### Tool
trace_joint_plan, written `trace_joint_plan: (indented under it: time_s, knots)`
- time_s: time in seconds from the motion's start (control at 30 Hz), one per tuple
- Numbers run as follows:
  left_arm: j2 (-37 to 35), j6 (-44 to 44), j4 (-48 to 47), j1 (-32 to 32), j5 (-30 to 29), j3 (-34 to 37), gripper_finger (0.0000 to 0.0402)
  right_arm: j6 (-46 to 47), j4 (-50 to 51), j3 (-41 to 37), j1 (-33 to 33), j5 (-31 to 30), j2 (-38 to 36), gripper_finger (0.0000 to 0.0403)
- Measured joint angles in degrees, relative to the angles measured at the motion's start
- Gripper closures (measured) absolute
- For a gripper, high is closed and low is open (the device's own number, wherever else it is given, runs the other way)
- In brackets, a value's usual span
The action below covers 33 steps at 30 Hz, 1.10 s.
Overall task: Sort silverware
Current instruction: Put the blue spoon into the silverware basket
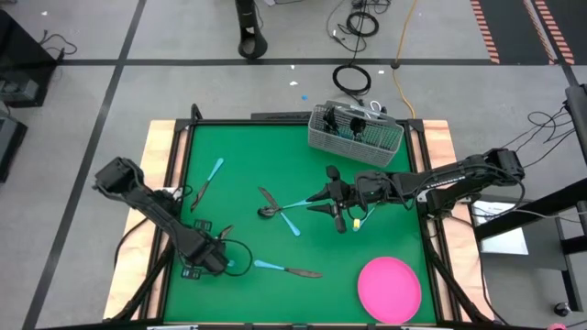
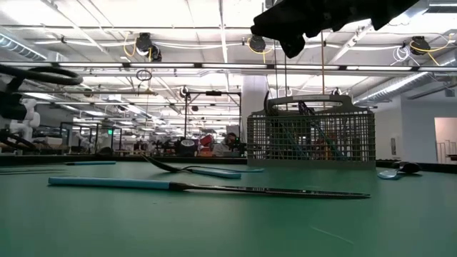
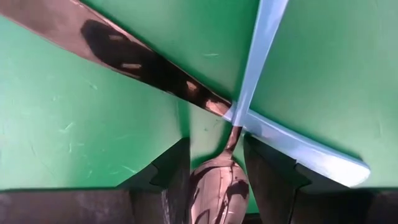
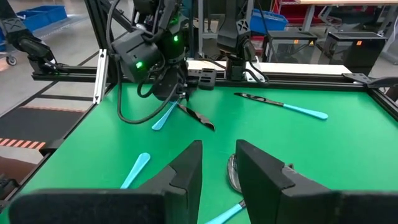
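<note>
1. The left gripper point(image 1: 209, 259) is down at the green mat point(image 1: 248, 147) near its front left corner. Its fingers are spread on either side of the dark bowl of a spoon point(image 3: 214, 183). A crossing knife point(image 3: 143, 62) lies over that spoon's neck.
2. The left arm reaches in from the mat's left edge, bent low towards the front.
3. Six pieces of silverware lie loose on the mat, all with light blue handles and dark heads:
   - the crossed pair at the left gripper
   - one far-left piece point(image 1: 209, 181) lying alone towards the back left
   - one long knife point(image 1: 289, 269) just right of the left gripper, near the front edge
   - a centre spoon point(image 1: 268, 211) and a second centre piece point(image 1: 290, 225), which cross each other
4. The right gripper point(image 1: 316, 203) hangs above the centre of the mat, just right of the centre pair. It holds nothing and its fingers are apart. In the right wrist view the centre spoon's bowl lies on the mat below the gap.
5. The right arm stretches in level from the mat's right edge.
6. One grey wire-mesh caddy point(image 1: 358, 137) stands at the back edge, right of centre. It holds more silverware, and I cannot tell the number.
7. One pink round plate point(image 1: 390, 289) sits at the front right corner, bare.
8. The mat lies in a wooden-edged frame on a grey floor strewn with cables point(image 1: 350, 78). Behind is a large hall with bright ceiling lights.
</note>
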<state>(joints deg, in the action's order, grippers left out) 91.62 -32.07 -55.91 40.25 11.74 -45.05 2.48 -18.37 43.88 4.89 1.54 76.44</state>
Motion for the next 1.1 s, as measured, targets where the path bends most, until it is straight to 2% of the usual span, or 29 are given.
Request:
trace_joint_plan:
  time_s: [0.1, 0.2, 0.5, 0.57, 0.8, 1.1]
  knots:
    - [1.0, 1.1, -0.1, -0.1, 1.0, -0.2, 0.0252, 0.0, 0.0, 0.0, 0.0, 0.0, 0.0, 0.0316]
    - [1.5, 1.2, -0.1, -0.1, 1.3, -0.2, 0.0271, -0.2, 0.0, 0.0, 0.0, 0.0, 0.0, 0.0316]
    - [1.6, 1.1, -0.2, 0.0, 1.8, -0.1, 0.0378, -0.2, 0.0, 0.0, 0.0, 0.0, 0.0, 0.0316]
    - [1.6, 1.1, -0.5, 0.0, 1.8, -0.1, 0.0391, -0.2, 0.0, 0.0, 0.0, 0.0, 0.0, 0.0316]
    - [0.2, 0.9, -2.2, -0.8, 0.8, -1.5, 0.0387, -0.1, -0.1, 0.0, 0.0, 0.0, 0.0, 0.0316]
    - [-7.6, 0.9, -5.7, -6.1, -4.9, -6.7, 0.0386, 0.0, -0.3, 0.0, 0.0, 0.0, 0.0, 0.0316]
